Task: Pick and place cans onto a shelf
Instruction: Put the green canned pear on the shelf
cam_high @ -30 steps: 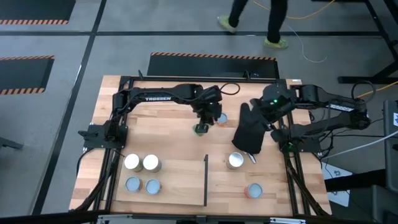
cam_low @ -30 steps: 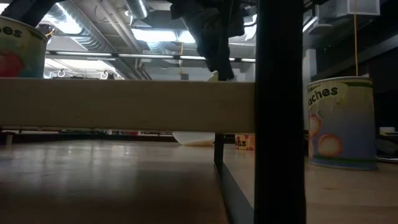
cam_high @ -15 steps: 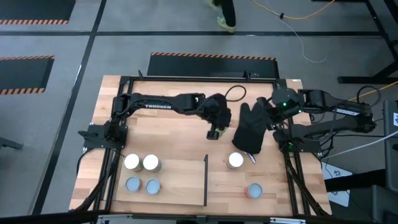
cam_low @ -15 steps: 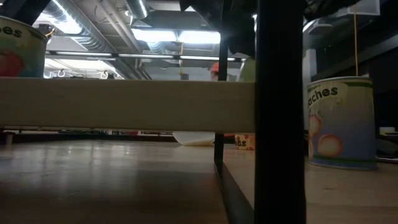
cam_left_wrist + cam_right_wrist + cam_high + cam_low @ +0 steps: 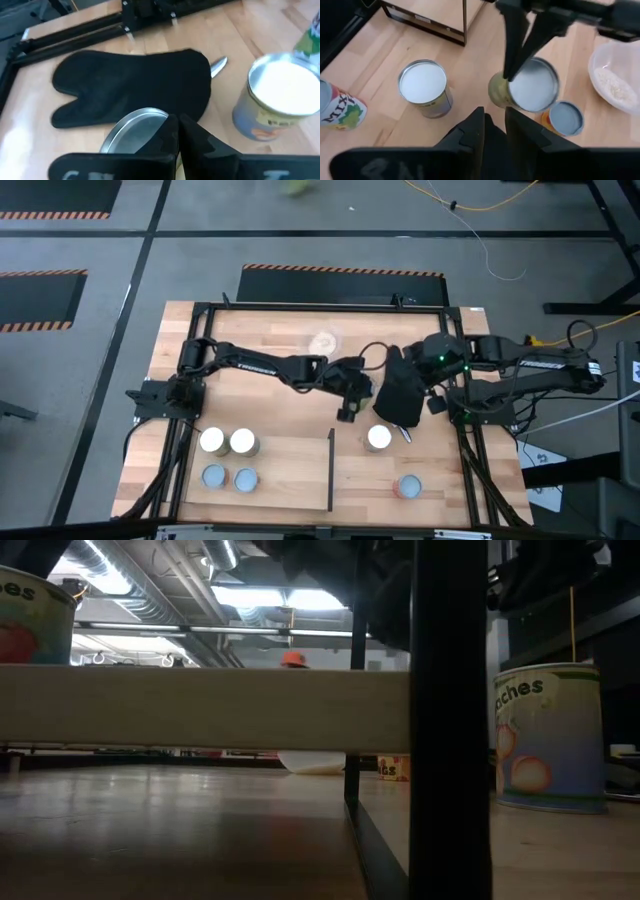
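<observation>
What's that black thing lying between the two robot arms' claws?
An oven mitt. From above it lies flat on the table between the left gripper, shut on the rim of a can, and the right gripper.

Four cans [image 5: 229,458] are sitting in a square cluster on the shelf [image 5: 290,470] at the tabletop's [image 5: 270,320] near left. Right of the shelf's upright strip [image 5: 331,469] one can [image 5: 378,438] is standing, with another [image 5: 407,487] nearer the front edge. The oven mitt [image 5: 398,394] is lying just behind that can. The bowl [image 5: 323,341] is resting toward the back, centre. The left tool [image 5: 346,410] is hanging beside the mitt, gripping a can [image 5: 532,85] by its rim.
</observation>
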`<action>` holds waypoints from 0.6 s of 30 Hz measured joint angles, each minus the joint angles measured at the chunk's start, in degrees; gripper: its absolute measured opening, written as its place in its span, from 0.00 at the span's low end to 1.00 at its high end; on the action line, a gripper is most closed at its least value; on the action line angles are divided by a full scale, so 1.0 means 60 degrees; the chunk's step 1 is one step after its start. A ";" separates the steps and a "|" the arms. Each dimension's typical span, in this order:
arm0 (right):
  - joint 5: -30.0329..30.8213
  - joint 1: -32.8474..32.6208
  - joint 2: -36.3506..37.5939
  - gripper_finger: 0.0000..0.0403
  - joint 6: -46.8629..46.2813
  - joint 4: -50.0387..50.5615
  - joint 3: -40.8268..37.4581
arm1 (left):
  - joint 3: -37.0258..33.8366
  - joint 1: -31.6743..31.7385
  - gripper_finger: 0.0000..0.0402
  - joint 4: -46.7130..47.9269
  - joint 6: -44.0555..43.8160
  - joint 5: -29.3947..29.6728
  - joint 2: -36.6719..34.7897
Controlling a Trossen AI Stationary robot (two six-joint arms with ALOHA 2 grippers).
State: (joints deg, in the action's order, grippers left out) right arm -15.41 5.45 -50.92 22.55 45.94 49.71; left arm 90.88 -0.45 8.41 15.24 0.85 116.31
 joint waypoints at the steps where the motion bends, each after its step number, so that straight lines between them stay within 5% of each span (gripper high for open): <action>1: 0.0000 -0.0002 -0.0004 0.21 0.0000 -0.0091 -0.0064 | -0.0199 -0.0045 0.00 -0.0260 0.0032 0.0020 0.0000; 9: -0.0006 0.0000 0.0000 0.21 0.0000 -0.0454 -0.0240 | -0.1386 -0.0254 0.00 -0.2127 0.0061 0.0027 0.0000; 18: -0.0009 -0.0004 0.0000 0.21 0.0000 -0.0493 -0.0240 | -0.1665 -0.0251 0.01 -0.2047 0.0475 0.0046 0.0000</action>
State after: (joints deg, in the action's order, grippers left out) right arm -15.46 5.43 -50.92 22.55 42.98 48.27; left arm 80.89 -1.96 -3.88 18.09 1.13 116.31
